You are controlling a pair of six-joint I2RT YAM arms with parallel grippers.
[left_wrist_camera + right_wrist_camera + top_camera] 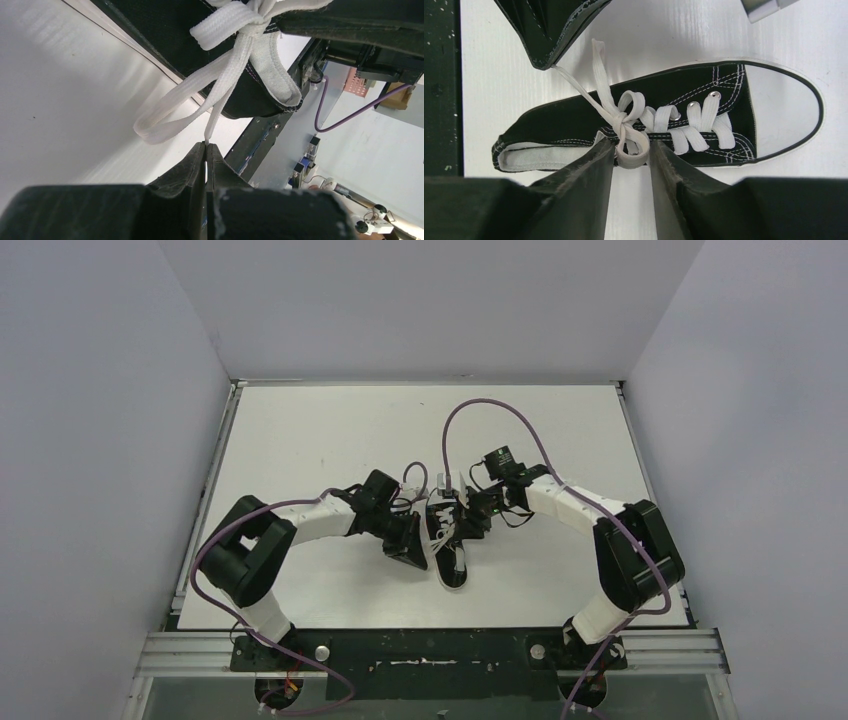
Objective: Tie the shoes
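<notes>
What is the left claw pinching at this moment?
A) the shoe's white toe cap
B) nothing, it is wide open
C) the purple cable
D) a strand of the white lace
D: in the left wrist view the left gripper has its fingers pressed together on a strand of the lace, which runs up to the knot on the shoe.

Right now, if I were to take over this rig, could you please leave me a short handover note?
Left gripper: shut on a white lace end, held out to the shoe's side.
Right gripper: open, fingers either side of a bow loop.
Sneaker: on its sole on the table, between the arms.
Done: knot with loops formed above the lacing.
Left: snug the bow and release; its tightness cannot be judged.
</notes>
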